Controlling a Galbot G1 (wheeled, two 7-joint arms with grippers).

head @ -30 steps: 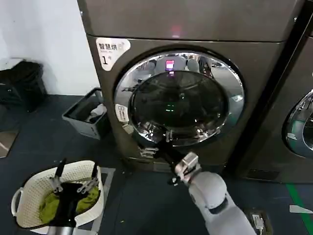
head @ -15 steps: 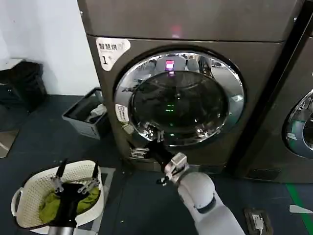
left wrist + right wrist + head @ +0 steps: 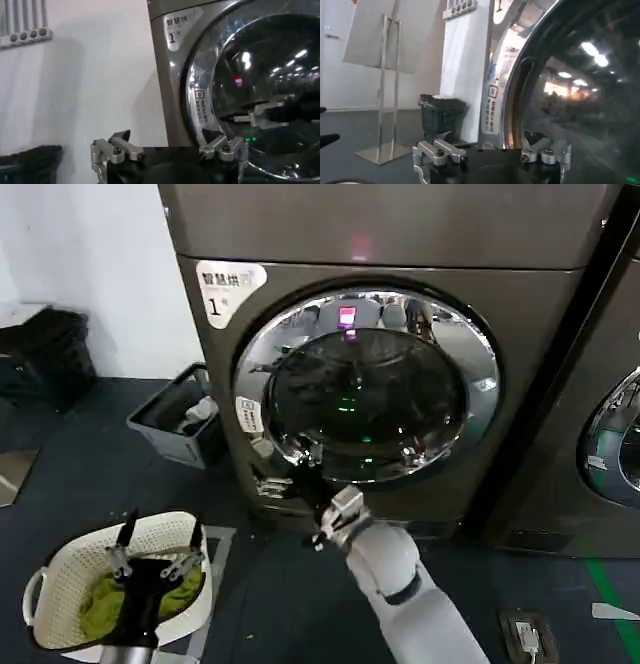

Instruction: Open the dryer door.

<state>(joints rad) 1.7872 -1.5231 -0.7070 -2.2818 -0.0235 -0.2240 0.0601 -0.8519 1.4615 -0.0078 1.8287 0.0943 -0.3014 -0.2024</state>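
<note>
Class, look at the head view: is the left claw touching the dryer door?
No: the left claw hangs over the white laundry basket on the floor, well apart from the dryer door.

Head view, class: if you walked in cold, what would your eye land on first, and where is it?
First the dryer door, a wide chrome ring around dark glass, shut across the front of the bronze-grey dryer. Next the right gripper, open, reaching up to the door's lower left rim. Then the white laundry basket on the floor at lower left, with the left gripper open above the green cloth inside it.
</note>
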